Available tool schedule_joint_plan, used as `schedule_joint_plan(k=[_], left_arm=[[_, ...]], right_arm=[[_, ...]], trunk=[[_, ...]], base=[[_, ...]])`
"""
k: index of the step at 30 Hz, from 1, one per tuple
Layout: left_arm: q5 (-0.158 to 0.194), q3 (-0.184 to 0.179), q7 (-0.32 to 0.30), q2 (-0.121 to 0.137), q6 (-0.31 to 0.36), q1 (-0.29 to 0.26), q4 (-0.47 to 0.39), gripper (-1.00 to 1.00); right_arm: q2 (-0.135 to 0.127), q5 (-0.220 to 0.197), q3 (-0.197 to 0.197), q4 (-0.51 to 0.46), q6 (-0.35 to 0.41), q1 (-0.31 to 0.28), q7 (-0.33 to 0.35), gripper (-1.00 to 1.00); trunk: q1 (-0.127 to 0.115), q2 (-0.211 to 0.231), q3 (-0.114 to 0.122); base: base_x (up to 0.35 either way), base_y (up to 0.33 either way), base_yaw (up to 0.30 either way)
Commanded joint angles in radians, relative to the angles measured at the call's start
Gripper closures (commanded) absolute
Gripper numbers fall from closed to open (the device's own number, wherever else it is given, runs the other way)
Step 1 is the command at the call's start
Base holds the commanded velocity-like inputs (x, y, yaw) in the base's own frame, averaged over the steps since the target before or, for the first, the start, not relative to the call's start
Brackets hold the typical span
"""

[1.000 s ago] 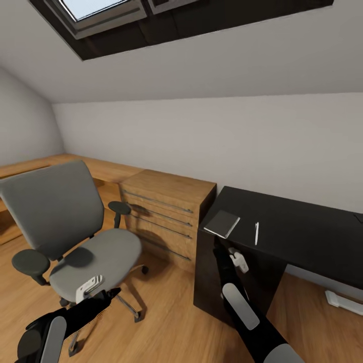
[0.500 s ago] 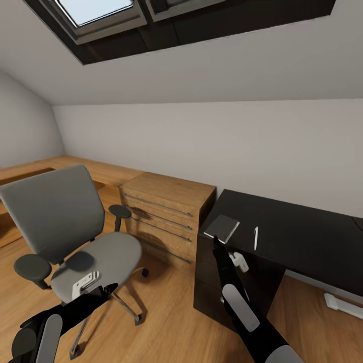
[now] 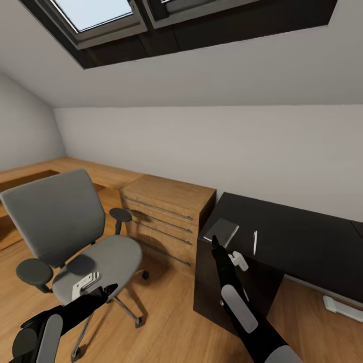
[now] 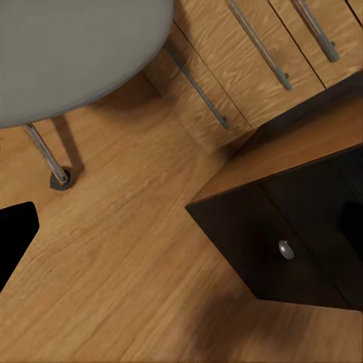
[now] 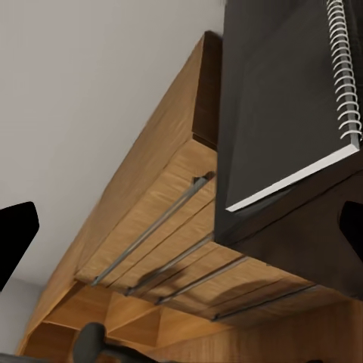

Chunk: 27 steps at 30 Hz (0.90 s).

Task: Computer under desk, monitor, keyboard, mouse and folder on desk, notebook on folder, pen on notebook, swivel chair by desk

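Observation:
The grey notebook (image 3: 222, 231) lies on the near left corner of the black desk (image 3: 297, 242), with the white pen (image 3: 255, 242) just to its right. My right gripper (image 3: 216, 244) is open at the desk's front edge, just below the notebook's near side. Up close, the right wrist view shows the notebook (image 5: 287, 98) with its wire spiral, between the spread fingers (image 5: 17, 234). The grey swivel chair (image 3: 65, 227) stands on the floor at the left with a bare seat. My left gripper (image 3: 107, 289) hangs open in front of the seat's edge.
A light-wood chest of drawers (image 3: 169, 212) stands between chair and desk, close to the desk's left side. The desk's dark drawer unit with a silver knob (image 4: 285, 249) is below the notebook. A white desk foot (image 3: 343, 308) rests on the plank floor at the right. A skylight (image 3: 96, 12) is overhead.
The head view has tilted up slightly, so everything sits a little lower in the picture. My right gripper has crept closer to the notebook's near edge. The left arm barely moved.

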Motion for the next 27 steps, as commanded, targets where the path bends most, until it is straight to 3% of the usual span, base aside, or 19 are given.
schedule_joint_plan(k=[1, 27], left_arm=[[-0.005, 0.003, -0.007, -0.001, 0.005, -0.001, 0.006, -1.0], [-0.006, 0.002, -0.007, -0.002, 0.004, -0.001, 0.012, -1.0]], right_arm=[[-0.001, 0.006, 0.005, -0.001, -0.013, -0.001, -0.005, -1.0], [0.0, 0.015, 0.004, -0.001, -0.018, -0.001, -0.007, -1.0]], trunk=[[-0.004, 0.007, 0.002], [-0.104, 0.189, 0.084]], base=[[0.0, 0.0, 0.0], [0.0, 0.0, 0.0]])
